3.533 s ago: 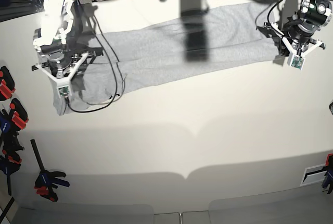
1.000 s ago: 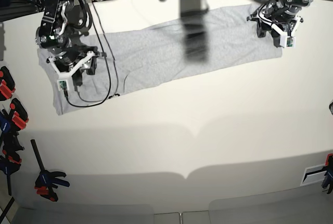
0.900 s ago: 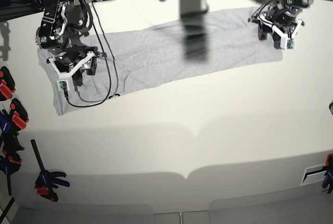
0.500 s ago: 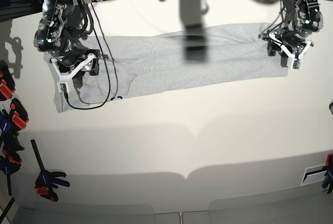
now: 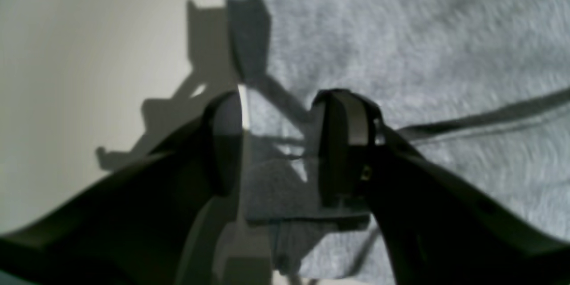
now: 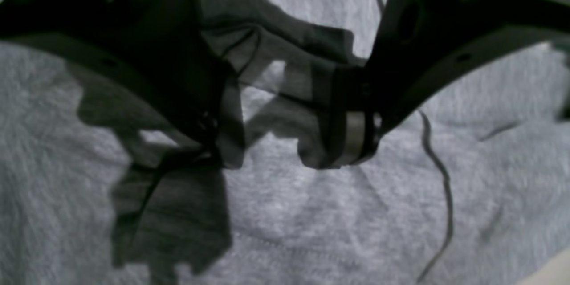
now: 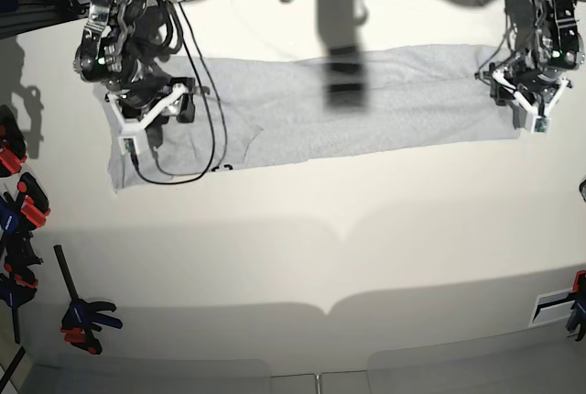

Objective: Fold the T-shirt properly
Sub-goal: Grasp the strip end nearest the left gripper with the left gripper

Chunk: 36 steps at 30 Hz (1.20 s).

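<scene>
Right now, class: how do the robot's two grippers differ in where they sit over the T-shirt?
The left gripper sits at the T-shirt's side edge, one finger over bare table; the right gripper is over cloth all round. In the base view, they work at opposite ends. Both stand open, gripping nothing.

Both arms are being held low at the far ends of the base view, wrists angled downward. The left gripper (image 5: 278,142) is being kept with jaws parted; the right gripper (image 6: 280,142) is likewise being held apart.
</scene>
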Each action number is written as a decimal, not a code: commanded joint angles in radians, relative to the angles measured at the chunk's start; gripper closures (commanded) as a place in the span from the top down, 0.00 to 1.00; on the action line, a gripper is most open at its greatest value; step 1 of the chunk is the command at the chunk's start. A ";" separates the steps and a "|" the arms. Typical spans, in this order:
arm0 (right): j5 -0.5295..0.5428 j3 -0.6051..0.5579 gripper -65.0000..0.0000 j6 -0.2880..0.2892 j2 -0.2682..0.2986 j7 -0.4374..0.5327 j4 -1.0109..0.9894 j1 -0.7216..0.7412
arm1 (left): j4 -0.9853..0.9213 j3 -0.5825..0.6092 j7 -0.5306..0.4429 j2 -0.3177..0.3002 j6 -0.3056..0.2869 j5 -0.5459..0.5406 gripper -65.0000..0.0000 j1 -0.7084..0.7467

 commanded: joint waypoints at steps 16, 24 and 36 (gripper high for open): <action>0.003 0.001 0.46 0.004 0.008 -0.035 0.323 0.010 | 0.003 -0.007 0.114 -0.196 0.024 -0.257 0.44 -0.102; -0.029 0.001 0.46 0.045 0.008 -0.049 0.465 -0.071 | -0.139 -0.062 0.154 -0.186 -0.135 -0.505 0.44 -0.105; -0.099 0.001 0.46 0.041 0.008 -0.040 0.608 -0.170 | -0.164 -0.229 0.134 -0.177 -0.135 -0.396 0.69 -0.105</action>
